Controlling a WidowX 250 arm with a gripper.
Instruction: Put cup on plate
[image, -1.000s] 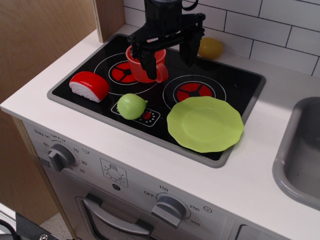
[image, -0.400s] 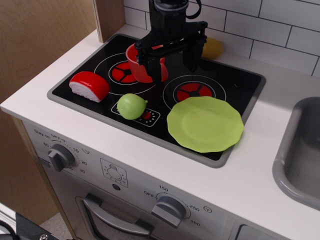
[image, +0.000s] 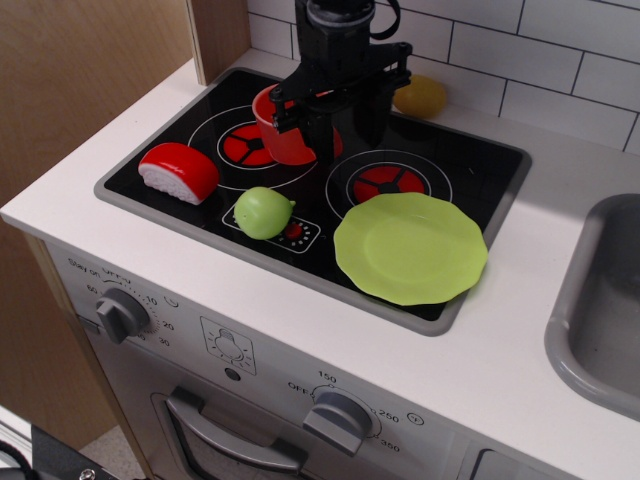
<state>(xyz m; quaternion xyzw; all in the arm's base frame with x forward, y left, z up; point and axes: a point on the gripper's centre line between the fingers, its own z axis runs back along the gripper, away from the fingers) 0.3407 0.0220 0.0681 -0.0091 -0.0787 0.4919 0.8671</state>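
The red-orange cup (image: 282, 132) stands on the back-left burner of the black stove top (image: 470, 165). My gripper (image: 338, 118) is down over the cup's right side, with its black fingers (image: 312, 128) drawn in around the cup's right wall and handle, which they hide. The cup still rests on the stove. The lime-green plate (image: 411, 248) lies flat at the stove's front right corner, with nothing on it, to the right of and nearer than the cup and gripper.
A red-and-white sushi toy (image: 178, 171) lies at the stove's left. A small green ball-like fruit (image: 264, 212) sits at the front middle. A yellow fruit (image: 421, 96) is behind the gripper by the tiled wall. A grey sink (image: 600, 310) is at the right.
The gripper's fingers have drawn together from wide open to closed in around the cup's right side. The cup and plate have not moved.
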